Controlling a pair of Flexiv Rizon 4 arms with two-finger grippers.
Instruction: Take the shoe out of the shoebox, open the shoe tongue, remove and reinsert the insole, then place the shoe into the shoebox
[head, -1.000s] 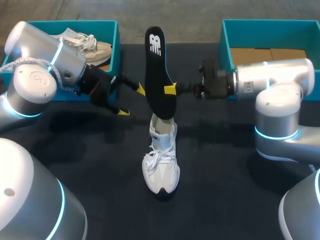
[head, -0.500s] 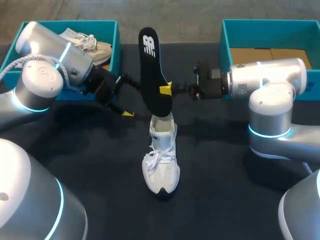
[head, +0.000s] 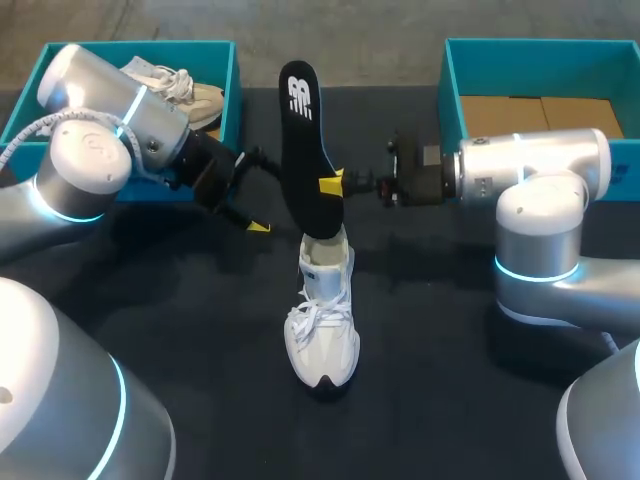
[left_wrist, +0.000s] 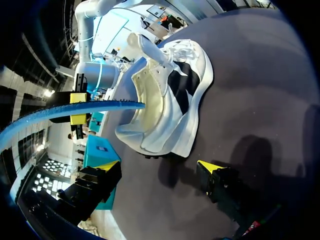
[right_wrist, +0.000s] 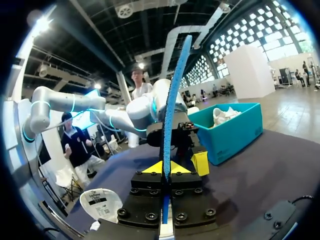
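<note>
While our right gripper (head: 331, 185) stays clenched on the black insole (head: 303, 150), pinching it edge-on between both yellow tips, the insole has drifted over the last second towards our left arm. Its upper end now leans further that way, and its lower end remains at the mouth of the white sneaker (head: 322, 320). Whether that end sits inside the collar or merely touches it, we cannot tell. The sneaker stands on its sole on the dark table (head: 450, 380), between the arms and well apart from both boxes. Our left gripper (head: 258, 195) is released, fingers spread around nothing, just beside the insole; it too has edged nearer.

We judge the reinsertion step to be under way but not finished: the insole stands steeply and most of it is outside the shoe. The teal shoebox (head: 452, 90) behind our right arm shows a cardboard floor and probably awaits the sneaker. The other shoebox (head: 232, 100) holds a beige shoe (head: 195, 98).
</note>
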